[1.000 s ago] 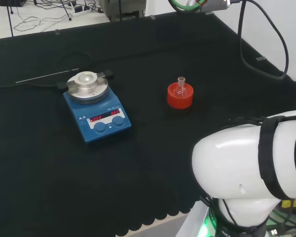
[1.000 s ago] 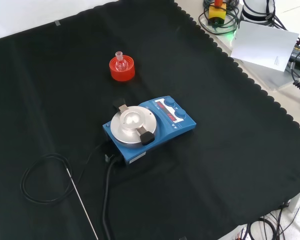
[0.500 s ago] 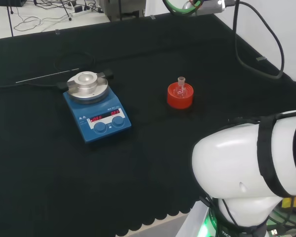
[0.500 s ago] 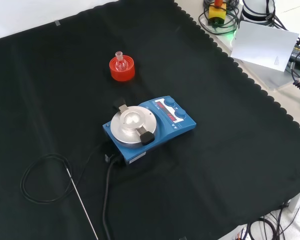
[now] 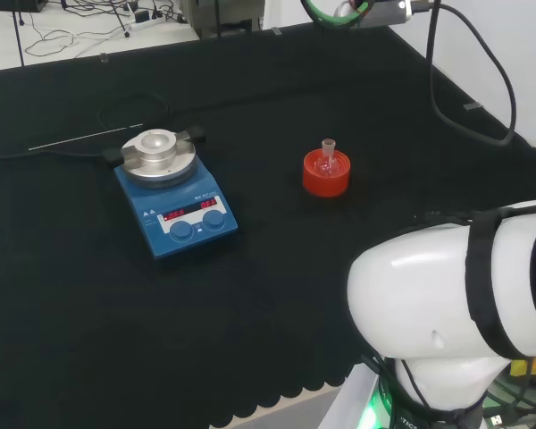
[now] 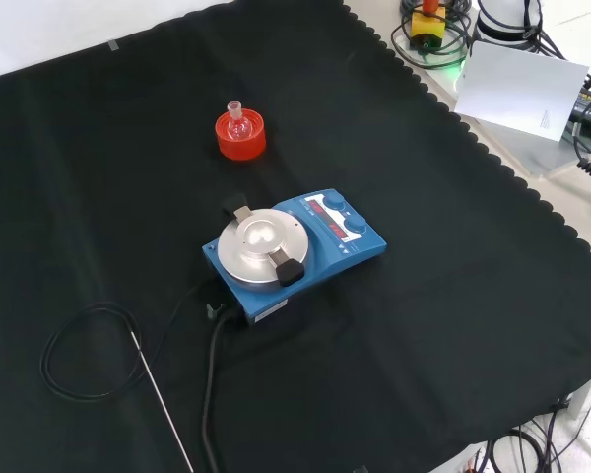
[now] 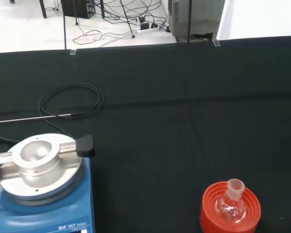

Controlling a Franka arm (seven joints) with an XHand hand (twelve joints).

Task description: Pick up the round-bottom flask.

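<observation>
We see a small clear glass round-bottom flask (image 5: pixel 328 161) sitting upright, neck up, in a red ribbed ring stand (image 5: pixel 326 176) on the bench (image 5: pixel 277 80), which is draped in black cloth. In the head view the flask sits a little toward 2 o'clock from the cloth's middle; in the front view it lies toward 11 o'clock.

Compared with a second ago, nothing on the cloth has shifted: flask, stand and stirrer sit where they were. Only the arm's cable at the head view's 1 o'clock corner has swayed slightly. We judge the approach has barely begun and the pick-up is entirely ahead.

The hand cannot be made out, so we cannot tell how far open it is or whether it holds anything. The wrist camera looks down on the flask from some way off.

A blue magnetic stirrer with a round silver top plate (image 5: pixel 173 198) stands well apart from the flask, at its 9 o'clock in the head view. Beyond the stirrer lie a thin metal probe rod (image 5: pixel 85 137) and a coiled black cable (image 6: pixel 84 350). Bare cloth surrounds the stand, so nothing appears to block a reach from above.
</observation>
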